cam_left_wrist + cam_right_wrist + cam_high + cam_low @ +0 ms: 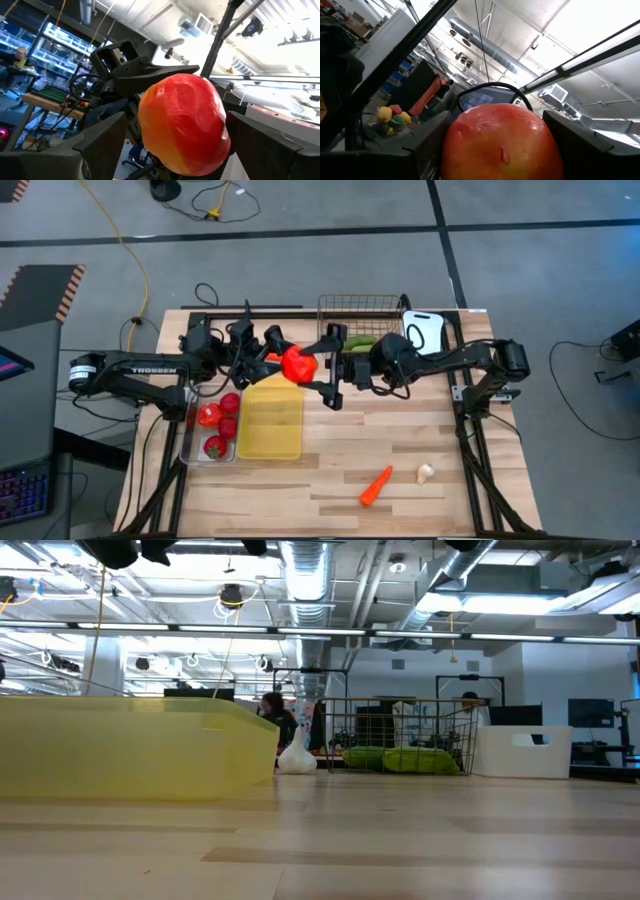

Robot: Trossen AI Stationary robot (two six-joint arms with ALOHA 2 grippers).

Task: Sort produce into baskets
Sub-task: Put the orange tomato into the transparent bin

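High view: your left hand (280, 358) and right hand (318, 366) meet above the middle of the tabletop (330, 450), both at the red-orange pepper (298, 364) held in the air just past the yellow tray's (270, 423) far end. The clear bin (192, 450) to the tray's left holds red tomatoes (209, 415). The wire basket (360, 310) at the far edge has a green cucumber (361, 340) in it, and the white tray (428, 330) sits just to its right. A carrot (376, 486) and a garlic piece (426, 473) lie loose near the front, close to each other but apart.

Low view: you see the yellow tray (140, 752) large at the left, a white garlic bulb (297, 758) behind its corner, the wire basket (400, 735) with green cucumbers (420, 760) inside, and the white tray (525, 752) at the right. Only dark parts of the hands show here, at the top edge.

Left wrist view: the pepper (182, 122) is at your left fingertips, with a gap between it and the finger on the left of the image; the right arm's dark hand sits right behind it.

Right wrist view: the pepper (500, 142) sits tight between your right fingers (582, 145), held on both sides.
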